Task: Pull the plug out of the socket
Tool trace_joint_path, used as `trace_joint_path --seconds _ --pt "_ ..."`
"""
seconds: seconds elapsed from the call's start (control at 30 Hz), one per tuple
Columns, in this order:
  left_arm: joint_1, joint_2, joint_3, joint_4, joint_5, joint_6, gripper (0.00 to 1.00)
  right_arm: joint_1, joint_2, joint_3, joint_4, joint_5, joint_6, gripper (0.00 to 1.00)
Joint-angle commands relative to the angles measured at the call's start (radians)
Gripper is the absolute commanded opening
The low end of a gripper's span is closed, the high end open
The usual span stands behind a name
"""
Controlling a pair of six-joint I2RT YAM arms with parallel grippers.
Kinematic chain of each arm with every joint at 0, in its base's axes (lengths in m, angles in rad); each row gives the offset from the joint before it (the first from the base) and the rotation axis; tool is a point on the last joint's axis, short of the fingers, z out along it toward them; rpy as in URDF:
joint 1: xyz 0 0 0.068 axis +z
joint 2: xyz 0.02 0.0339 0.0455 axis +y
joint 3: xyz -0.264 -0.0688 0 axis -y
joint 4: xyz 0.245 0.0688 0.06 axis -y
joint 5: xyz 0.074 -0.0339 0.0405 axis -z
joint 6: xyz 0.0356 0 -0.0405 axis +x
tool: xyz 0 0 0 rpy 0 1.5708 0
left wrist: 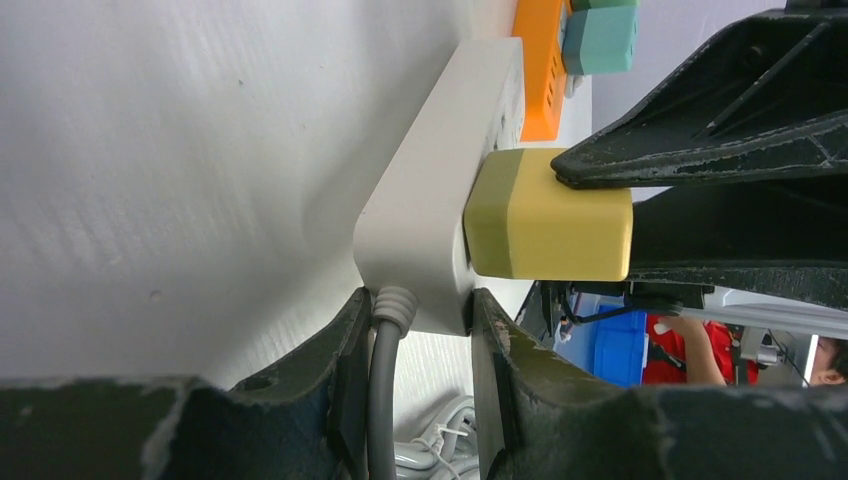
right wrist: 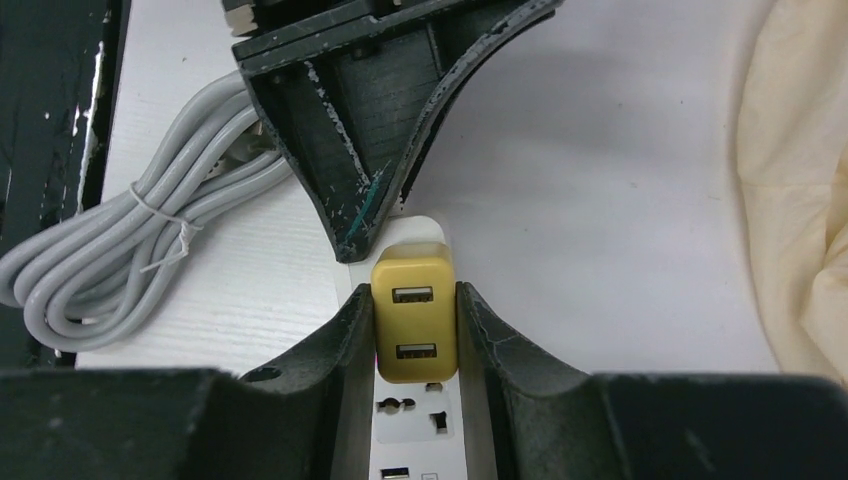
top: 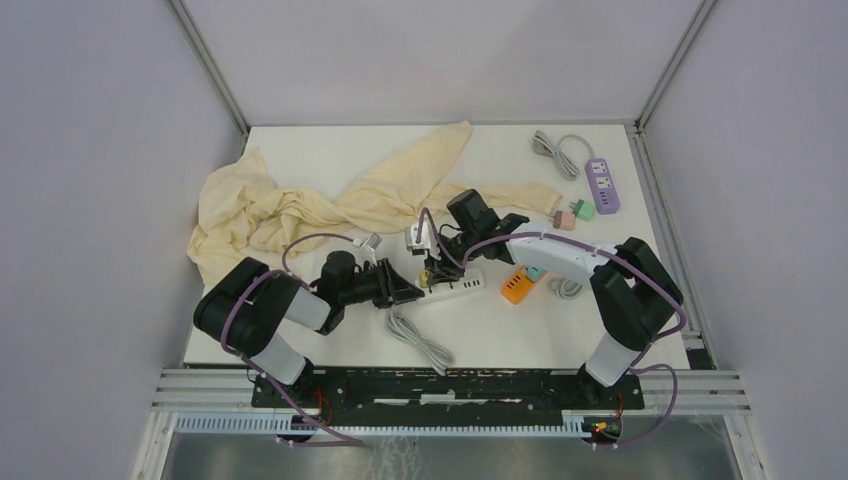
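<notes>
A white power strip (top: 458, 289) lies mid-table with a yellow USB plug (right wrist: 414, 315) seated in its end socket. My left gripper (top: 408, 293) is shut on the cord end of the strip (left wrist: 430, 200), its fingers (left wrist: 350, 350) on either side by the grey cord. My right gripper (top: 436, 268) comes from above and is shut on the yellow plug (left wrist: 550, 215), its fingers (right wrist: 480, 340) pressed against both of its sides. The plug sits flush against the strip. The left gripper also shows in the right wrist view (right wrist: 350, 130), just beyond the plug.
A coiled grey cord (top: 420, 340) lies in front of the strip. An orange adapter (top: 517, 288) with a teal plug (top: 536, 272) sits right of it. A cream cloth (top: 330, 205) covers the back left. A purple power strip (top: 601, 185) and small pink and green plugs (top: 572, 215) lie back right.
</notes>
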Motion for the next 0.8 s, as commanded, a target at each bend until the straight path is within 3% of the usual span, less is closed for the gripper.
trace_joint_path --seconds 0.0,0.1,0.27,0.37,0.53,0.7,0.77 --pt "-0.006 -0.044 0.007 0.057 -0.013 0.043 0.03 0.031 0.018 0.070 0.115 0.030 0.251 0.03" --pt "-0.006 -0.059 0.004 0.038 -0.023 0.052 0.03 -0.025 0.015 0.074 0.088 -0.008 0.243 0.02" --pt "-0.005 -0.073 0.008 0.004 -0.056 0.061 0.03 -0.110 -0.020 0.097 -0.077 -0.221 0.104 0.01" --pt "-0.006 -0.080 0.013 -0.021 -0.085 0.064 0.03 -0.109 -0.047 0.077 -0.010 -0.268 0.167 0.01" --pt "-0.007 -0.086 0.026 -0.060 -0.094 0.066 0.03 -0.060 -0.088 0.056 0.076 -0.117 0.245 0.00" --pt "-0.007 -0.084 0.035 -0.095 -0.118 0.076 0.03 0.037 -0.092 0.108 0.028 0.138 0.236 0.00" --pt "-0.008 -0.081 0.040 -0.108 -0.128 0.079 0.03 0.072 -0.087 0.135 0.015 0.160 0.257 0.00"
